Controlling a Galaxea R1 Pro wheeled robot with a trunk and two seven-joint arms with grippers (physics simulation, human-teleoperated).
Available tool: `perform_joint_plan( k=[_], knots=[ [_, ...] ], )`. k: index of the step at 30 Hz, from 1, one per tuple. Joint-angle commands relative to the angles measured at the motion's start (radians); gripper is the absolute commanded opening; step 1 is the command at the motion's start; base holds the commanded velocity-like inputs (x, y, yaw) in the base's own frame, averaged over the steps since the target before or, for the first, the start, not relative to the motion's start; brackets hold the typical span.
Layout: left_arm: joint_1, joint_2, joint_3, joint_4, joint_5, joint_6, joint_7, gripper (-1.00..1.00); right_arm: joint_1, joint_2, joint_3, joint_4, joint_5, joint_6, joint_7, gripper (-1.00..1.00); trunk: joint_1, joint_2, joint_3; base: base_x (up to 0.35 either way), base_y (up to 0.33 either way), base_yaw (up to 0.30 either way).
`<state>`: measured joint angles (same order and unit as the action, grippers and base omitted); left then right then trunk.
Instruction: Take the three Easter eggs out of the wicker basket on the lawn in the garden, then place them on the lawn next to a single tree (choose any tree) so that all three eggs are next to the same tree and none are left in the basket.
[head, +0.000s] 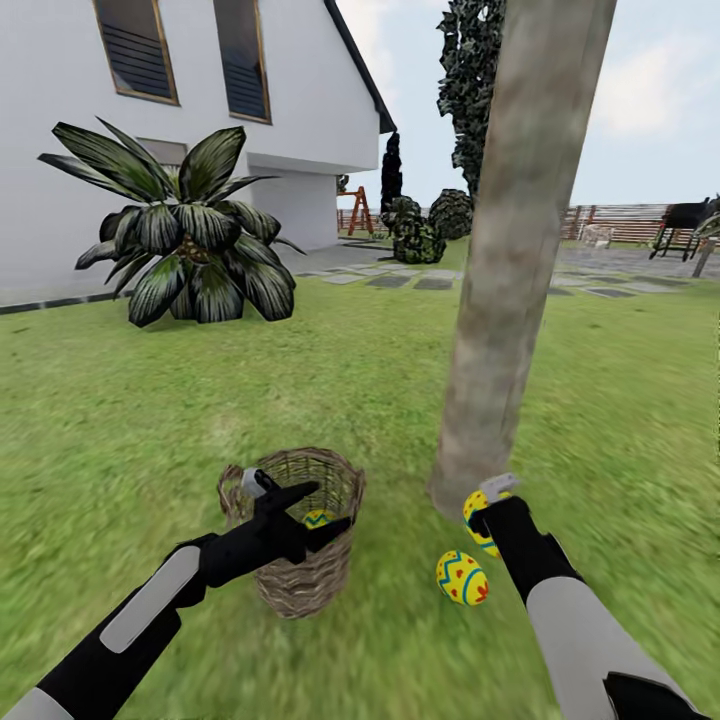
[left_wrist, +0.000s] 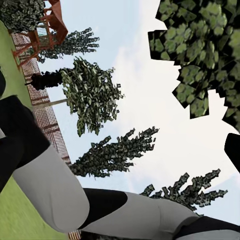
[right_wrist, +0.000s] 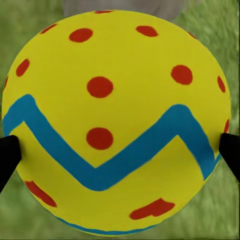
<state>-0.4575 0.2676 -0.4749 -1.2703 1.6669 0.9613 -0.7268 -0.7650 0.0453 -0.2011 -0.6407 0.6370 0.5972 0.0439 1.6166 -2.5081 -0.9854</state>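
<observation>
Right gripper (head: 487, 522) sits low at the foot of the tree (head: 510, 260), pinching a dotted egg (right_wrist: 116, 122) between both fingertips; the wrist view has the egg seated square between the dark pads with grass behind it. Second egg (head: 461, 578) lies on the lawn (head: 380, 380) just beside that gripper, toward the robot, near the trunk base. Third egg (head: 318, 519) rests inside the wicker basket (head: 300, 530), directly beyond the left gripper (head: 318, 508), whose fingers are spread at the basket rim. Left wrist camera points up at sky and foliage, no help for aiming.

Step in hand, as I judge it: set the held egg down by the trunk. Lower until it meets grass, then part the fingers slowly so it doesn't roll. Keep it apart from the egg already lying there to avoid knocking it away from the tree. Withdraw straight up. After that the left gripper needs to reach down into the basket for the last egg without tipping the wicker.
</observation>
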Motion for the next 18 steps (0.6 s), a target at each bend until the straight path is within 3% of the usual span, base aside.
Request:
perform_joint_plan(
  k=[1,8,10,14,18],
  knots=[
    [-0.001,0.001,-0.002,0.0,0.004,0.004,-0.002,1.0,0.0,0.001,-0.004,0.005,0.007,0.002,-0.007,-1.0,0.0,0.0,-0.001,0.0,-0.335,0.002],
    [-0.001,0.001,-0.002,0.0,0.004,0.004,-0.002,1.0,0.0,0.002,-0.004,0.045,0.006,-0.005,-0.021,-1.0,0.0,0.0,-0.001,0.0,-0.328,0.0],
    [-0.001,0.001,-0.002,0.0,0.004,0.004,-0.002,1.0,0.0,0.001,-0.018,0.069,0.006,-0.054,-0.021,-1.0,0.0,0.0,-0.001,0.0,-0.322,0.0],
    [-0.001,0.001,-0.002,0.002,0.004,0.004,0.0,1.0,0.0,-0.002,-0.141,0.141,0.006,-0.197,-0.021,-1.0,0.0,0.0,-0.001,0.0,-0.145,0.0],
    [-0.001,0.0,-0.013,0.0,0.004,0.003,0.0,1.0,-0.001,-0.008,-0.169,0.214,0.006,-0.292,-0.021,-1.0,0.0,0.0,-0.001,0.0,-0.006,0.0]
  ],
)
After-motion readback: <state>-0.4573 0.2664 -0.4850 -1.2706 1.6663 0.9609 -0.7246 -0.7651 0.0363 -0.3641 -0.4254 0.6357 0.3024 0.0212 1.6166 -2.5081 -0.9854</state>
